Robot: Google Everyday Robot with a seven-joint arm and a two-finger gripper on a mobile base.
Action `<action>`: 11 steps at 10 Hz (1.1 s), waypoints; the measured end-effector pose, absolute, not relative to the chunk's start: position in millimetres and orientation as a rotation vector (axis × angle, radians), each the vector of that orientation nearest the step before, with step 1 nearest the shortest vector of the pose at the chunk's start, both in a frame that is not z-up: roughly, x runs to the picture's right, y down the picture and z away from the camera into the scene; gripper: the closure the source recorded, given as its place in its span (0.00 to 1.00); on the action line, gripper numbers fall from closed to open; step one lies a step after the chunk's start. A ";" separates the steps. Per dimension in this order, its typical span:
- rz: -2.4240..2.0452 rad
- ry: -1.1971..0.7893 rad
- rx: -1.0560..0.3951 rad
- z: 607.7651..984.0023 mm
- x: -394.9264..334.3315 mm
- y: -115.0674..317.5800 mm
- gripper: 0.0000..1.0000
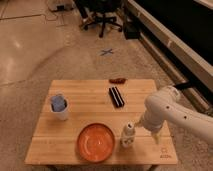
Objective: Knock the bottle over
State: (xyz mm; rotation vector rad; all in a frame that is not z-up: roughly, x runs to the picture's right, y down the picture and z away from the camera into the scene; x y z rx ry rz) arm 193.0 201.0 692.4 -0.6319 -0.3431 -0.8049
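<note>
The small whitish bottle [128,136] stands on the wooden table [90,92] near its front right, just right of the orange plate [96,142]. It looks upright, leaning slightly. My gripper [140,124], at the end of the white arm [167,107] that reaches in from the right, is right beside the bottle's upper right side and touches or nearly touches it.
A white cup with blue contents [60,106] stands at the table's left. A black flat object [116,96] and a small reddish-brown item [118,79] lie toward the back. An office chair [102,15] and a blue floor cross [106,51] are beyond the table.
</note>
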 end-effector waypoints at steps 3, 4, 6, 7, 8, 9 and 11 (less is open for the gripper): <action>-0.817 -0.326 -0.631 669.1 198.1 198.5 0.23; -0.823 -0.322 -0.632 659.8 200.3 199.6 0.23; -0.830 -0.330 -0.636 644.2 203.0 204.8 0.23; -0.833 -0.343 -0.635 635.8 203.0 208.9 0.23; -0.835 -0.353 -0.633 631.4 202.1 211.5 0.23; -0.837 -0.359 -0.627 630.1 200.7 212.3 0.23; -0.850 -0.376 -0.608 635.3 193.9 211.7 0.23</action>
